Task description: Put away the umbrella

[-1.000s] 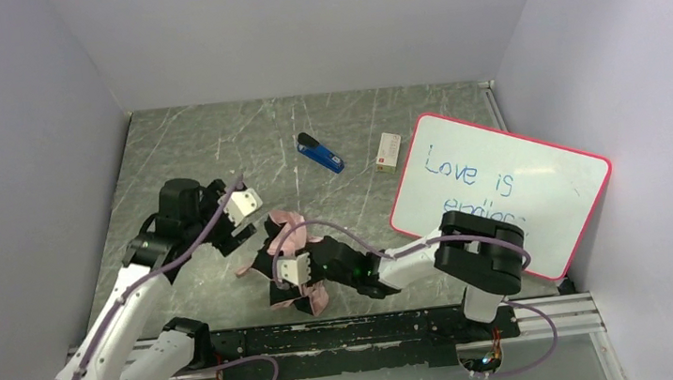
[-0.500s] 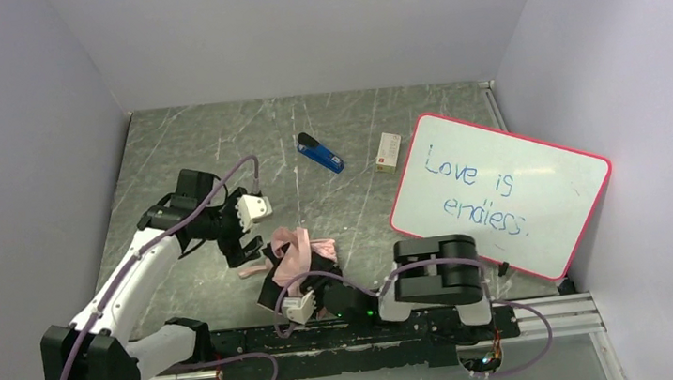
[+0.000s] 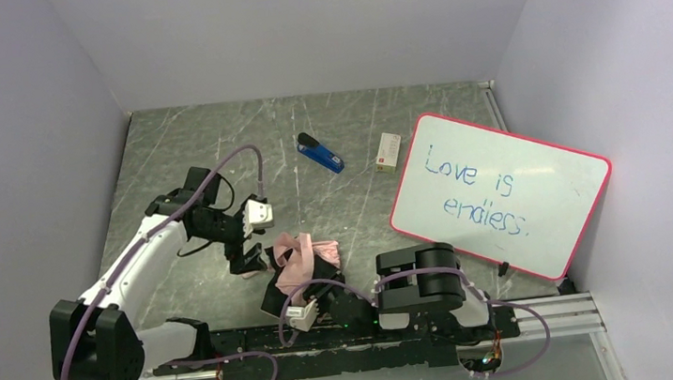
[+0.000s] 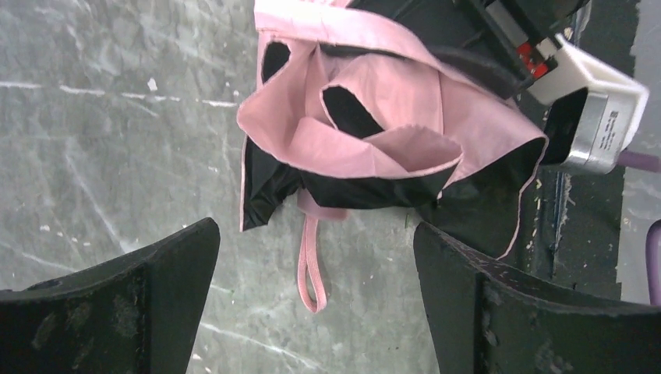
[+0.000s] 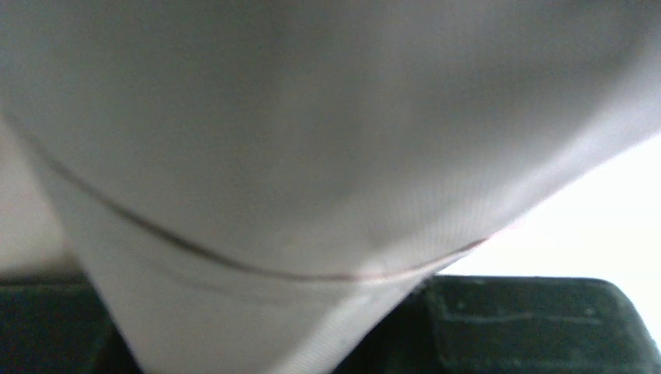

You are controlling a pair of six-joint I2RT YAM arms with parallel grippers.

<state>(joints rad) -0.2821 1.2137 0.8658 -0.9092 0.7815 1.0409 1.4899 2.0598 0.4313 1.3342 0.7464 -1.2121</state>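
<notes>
1. Location: the compact folding umbrella of pale pink and black fabric [image 3: 297,258] lies crumpled on the grey marbled worktop [image 3: 178,150], near its front edge, between the two arms.
2. Left end effector [image 4: 313,232]: fingers spread wide and empty, poised just beside the canopy, with the thin pink strap loop [image 4: 310,269] lying ahead between them.
3. Right end effector [image 3: 288,304]: judged to be pinching the umbrella's near end. Its own camera is smothered by pale fabric.
4. Step in hand, as judged: gathering the loose folds. Recommend bringing the left end effector over the bunched fabric, not the strap alone, and closing squarely while the right holds firm.
</notes>
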